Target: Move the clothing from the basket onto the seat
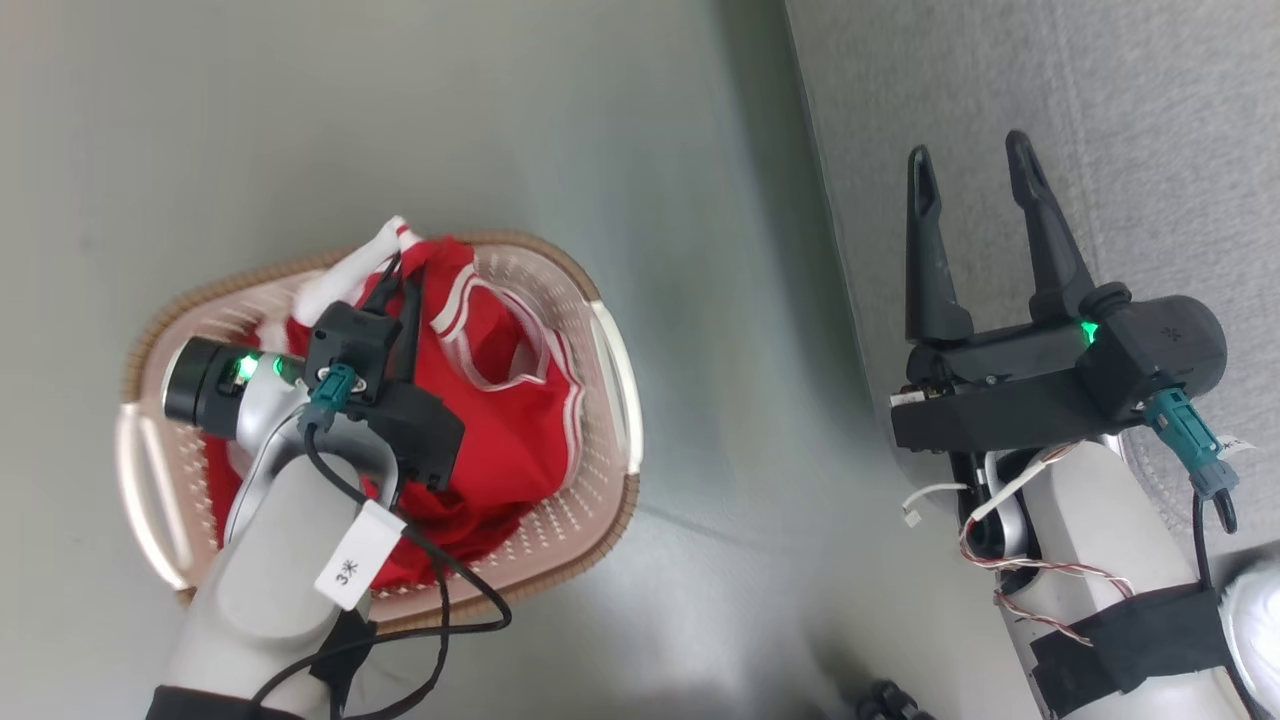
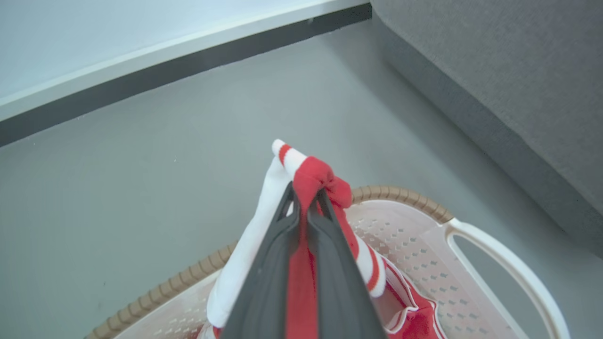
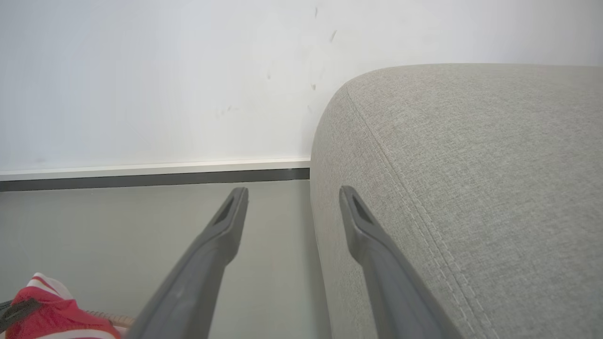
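The left end effector (image 2: 306, 194) was pinched narrow on a bunched fold of the soft red sports clothing with white stripe trim (image 1: 505, 400). A knot of red and white fabric poked out just beyond its fingertips. The rest of the garments lay below and behind it, inside the oval cream-white perforated plastic basket with a brown woven-look rim (image 1: 560, 262). The right end effector (image 1: 968, 150) stood wide and empty, its tips over the edge of the large light grey upholstered seat (image 1: 1120, 120). That seat lay well to the right of the left end effector, across a strip of grey floor (image 1: 400, 120).

The hold looked thin. On a lift the fold could slip free, or trailing cloth could snag the rim and drag the light basket, or drop onto the floor short of the seat.

The left wrist view made the clamp plain, where the head view had the wrist housing in the way. The head view gave what the wrist view cut off: the heap in the basket and the gap to the seat.
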Controlling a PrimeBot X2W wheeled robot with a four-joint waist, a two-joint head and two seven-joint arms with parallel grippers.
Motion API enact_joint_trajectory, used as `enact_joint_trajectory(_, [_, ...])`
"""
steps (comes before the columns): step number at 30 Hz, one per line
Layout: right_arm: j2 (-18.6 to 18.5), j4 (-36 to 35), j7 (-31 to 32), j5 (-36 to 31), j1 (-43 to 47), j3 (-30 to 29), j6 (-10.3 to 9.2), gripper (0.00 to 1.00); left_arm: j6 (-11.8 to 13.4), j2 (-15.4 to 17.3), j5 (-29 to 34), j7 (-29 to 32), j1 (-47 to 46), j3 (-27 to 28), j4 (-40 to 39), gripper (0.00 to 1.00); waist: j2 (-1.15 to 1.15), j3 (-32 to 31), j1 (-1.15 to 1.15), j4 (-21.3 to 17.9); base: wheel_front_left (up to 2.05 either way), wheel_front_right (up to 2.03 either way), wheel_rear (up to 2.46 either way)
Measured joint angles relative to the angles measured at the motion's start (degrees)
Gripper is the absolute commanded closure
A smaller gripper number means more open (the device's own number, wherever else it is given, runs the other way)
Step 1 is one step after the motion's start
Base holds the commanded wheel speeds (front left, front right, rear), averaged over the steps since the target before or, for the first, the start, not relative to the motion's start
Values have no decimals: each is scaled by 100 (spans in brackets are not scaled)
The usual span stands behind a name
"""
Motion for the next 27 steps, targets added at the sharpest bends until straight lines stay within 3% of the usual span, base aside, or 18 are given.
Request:
enact_joint_trajectory(15, [-209, 502, 0, -1, 108, -202, 196, 0, -378, -38, -292, -1, 186, -82, -1337, 100, 0, -1334, 0, 392, 0, 0, 0])
enact_joint_trajectory(27, [-396, 989, 1, -126, 135, 89, 666, 0, -504, -77, -559, 10, -89, -104, -1696, 100, -1, -2371, 0, 528, 0, 0, 0])
